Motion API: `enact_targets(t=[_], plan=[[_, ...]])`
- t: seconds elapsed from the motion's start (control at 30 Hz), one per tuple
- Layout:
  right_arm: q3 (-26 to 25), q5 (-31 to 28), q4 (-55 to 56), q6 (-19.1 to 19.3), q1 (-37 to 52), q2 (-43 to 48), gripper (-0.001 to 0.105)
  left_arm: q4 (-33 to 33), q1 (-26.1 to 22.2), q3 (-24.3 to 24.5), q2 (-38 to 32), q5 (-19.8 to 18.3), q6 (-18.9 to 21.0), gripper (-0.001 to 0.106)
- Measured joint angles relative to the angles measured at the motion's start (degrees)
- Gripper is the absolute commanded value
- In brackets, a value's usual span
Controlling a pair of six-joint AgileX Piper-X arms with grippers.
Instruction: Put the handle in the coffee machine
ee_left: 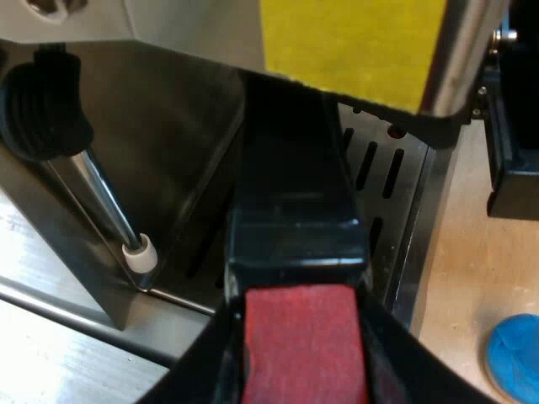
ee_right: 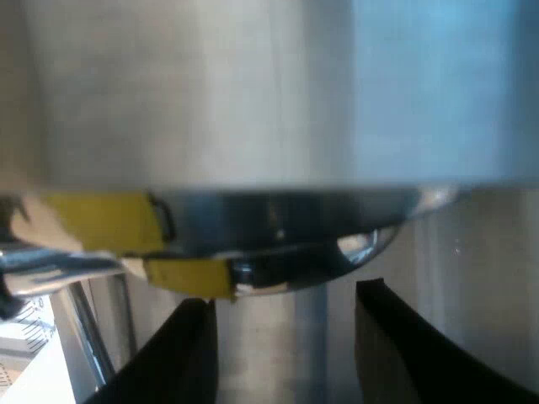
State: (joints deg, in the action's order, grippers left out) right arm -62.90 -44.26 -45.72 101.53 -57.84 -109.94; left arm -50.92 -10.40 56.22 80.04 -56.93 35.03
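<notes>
Gripping the handle (ee_left: 295, 219) at its red end, left fingers (ee_left: 404, 358) hold it under the machine (ee_left: 168, 168) front, above the drip tray (ee_left: 379, 168). A tilted entry could jam it or slip the grip. Empty and wide apart, right fingers (ee_right: 189, 353) sit by the machine's body.

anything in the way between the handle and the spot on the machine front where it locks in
Nothing visible. The handle, gripped by the left gripper, reaches under the machine's front; the steam wand stands beside it, apart.
</notes>
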Motion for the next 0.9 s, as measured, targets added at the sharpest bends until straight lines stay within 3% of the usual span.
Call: enact_targets(t=[0.2,0.4,0.9], plan=[[0.0,0.1,-2.4,0.2,0.0,0.0,0.041,0.0,0.0,0.0,0.0,0.0,0.0,0.000],[0.0,1.2,-6.0,2.9,0.0,-0.6,0.041,0.0,0.0,0.0,0.0,0.0,0.0,0.000],[0.0,-0.2,-6.0,3.1,0.4,-0.6,0.039,0.0,0.0,0.0,0.0,0.0,0.1,0.000]])
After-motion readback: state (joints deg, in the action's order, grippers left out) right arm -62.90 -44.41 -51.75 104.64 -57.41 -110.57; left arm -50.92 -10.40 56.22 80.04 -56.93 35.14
